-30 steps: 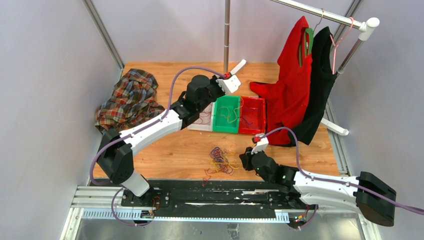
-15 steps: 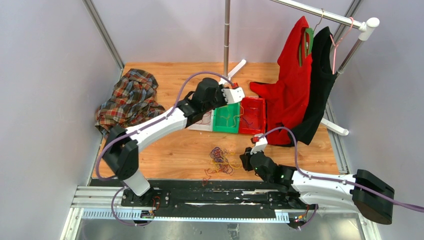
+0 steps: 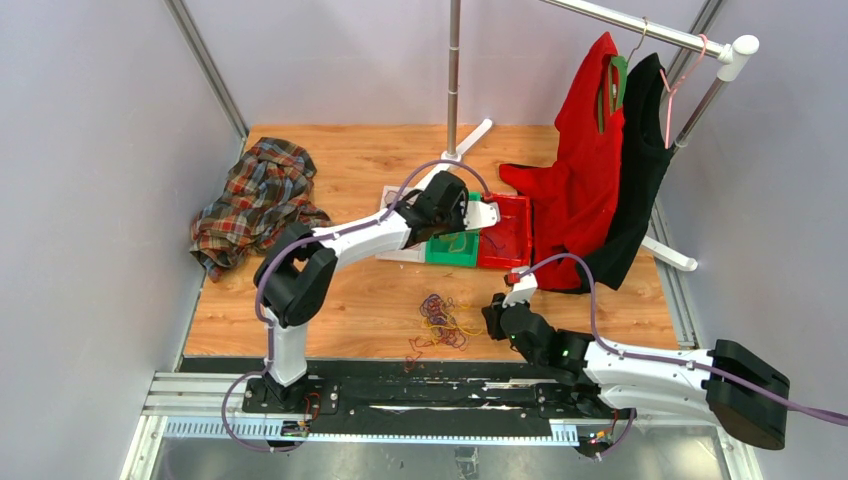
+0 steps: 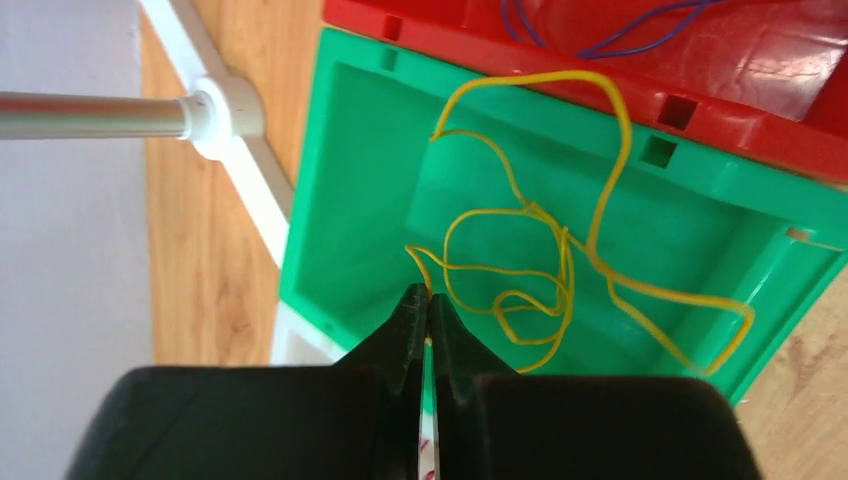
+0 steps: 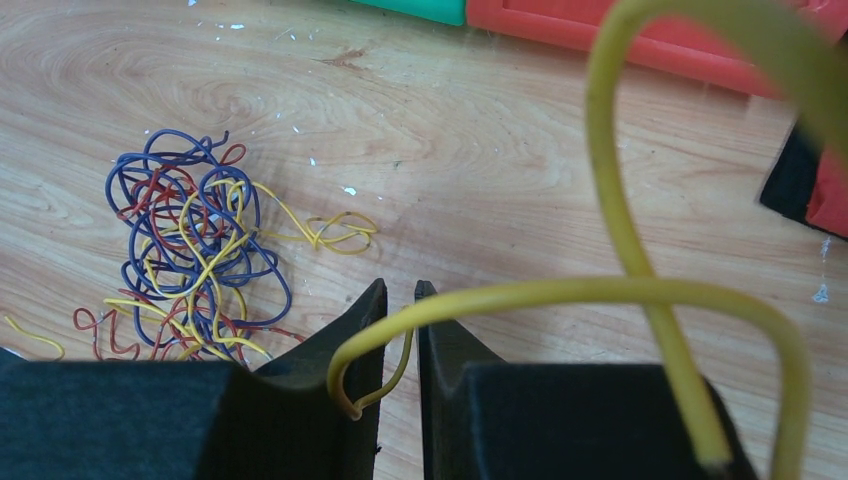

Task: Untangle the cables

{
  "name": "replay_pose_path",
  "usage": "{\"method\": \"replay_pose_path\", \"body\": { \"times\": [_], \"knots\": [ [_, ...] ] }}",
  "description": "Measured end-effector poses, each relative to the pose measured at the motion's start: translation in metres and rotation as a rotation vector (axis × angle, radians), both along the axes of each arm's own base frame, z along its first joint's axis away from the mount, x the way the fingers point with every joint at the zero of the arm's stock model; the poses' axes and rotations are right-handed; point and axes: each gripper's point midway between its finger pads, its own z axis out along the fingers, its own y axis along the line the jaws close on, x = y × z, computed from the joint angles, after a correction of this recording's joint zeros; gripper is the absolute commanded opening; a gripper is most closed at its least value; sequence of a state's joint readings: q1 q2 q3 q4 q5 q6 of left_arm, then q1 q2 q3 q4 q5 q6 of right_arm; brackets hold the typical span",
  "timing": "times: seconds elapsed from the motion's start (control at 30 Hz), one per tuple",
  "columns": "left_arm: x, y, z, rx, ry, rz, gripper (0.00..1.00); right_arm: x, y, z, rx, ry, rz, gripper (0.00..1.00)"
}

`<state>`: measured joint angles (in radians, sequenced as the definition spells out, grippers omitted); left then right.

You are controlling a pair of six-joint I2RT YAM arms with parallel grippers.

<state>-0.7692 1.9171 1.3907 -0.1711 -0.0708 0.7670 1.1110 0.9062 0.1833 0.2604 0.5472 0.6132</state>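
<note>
Since the cables appear to be sorted by colour, the left fingers (image 4: 427, 310) are pressed together on a yellow strand (image 4: 416, 262) over the green tray (image 4: 360, 180), at 12 o'clock from the tangle (image 3: 440, 322) on the desk (image 3: 350, 300). At the tangle's 3 o'clock, the right fingers (image 5: 380, 305) are slightly open around a yellow loop (image 5: 620, 200), probably to draw it clear.

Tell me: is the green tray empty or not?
Not empty. Yellow cables lie looped inside the green tray, as the left wrist view shows.

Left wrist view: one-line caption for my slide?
Left tool shut on a yellow cable lying in the green bin; red bin with purple cable beyond.
</note>
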Motion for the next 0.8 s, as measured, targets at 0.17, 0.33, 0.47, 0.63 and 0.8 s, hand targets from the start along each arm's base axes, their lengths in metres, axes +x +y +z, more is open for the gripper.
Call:
{"method": "replay_pose_path", "body": {
  "times": [0.17, 0.33, 0.47, 0.63, 0.8],
  "knots": [
    [-0.006, -0.013, -0.006, -0.043, 0.080, -0.019, 0.50, 0.001, 0.000, 0.003, 0.004, -0.005, -0.003, 0.16],
    [-0.002, -0.028, 0.031, -0.143, 0.108, -0.030, 0.62, 0.001, 0.001, 0.005, 0.005, -0.005, -0.002, 0.16],
    [-0.005, -0.019, 0.059, -0.191, 0.127, -0.021, 0.82, 0.002, 0.003, 0.008, 0.008, -0.008, -0.001, 0.15],
    [-0.030, -0.007, 0.094, -0.231, 0.193, -0.045, 0.87, 0.002, 0.004, 0.011, 0.012, -0.009, 0.001, 0.11],
    [-0.096, 0.008, 0.111, -0.254, 0.356, -0.164, 0.85, 0.005, 0.017, 0.037, 0.080, -0.034, 0.025, 0.01]
  ]
}}
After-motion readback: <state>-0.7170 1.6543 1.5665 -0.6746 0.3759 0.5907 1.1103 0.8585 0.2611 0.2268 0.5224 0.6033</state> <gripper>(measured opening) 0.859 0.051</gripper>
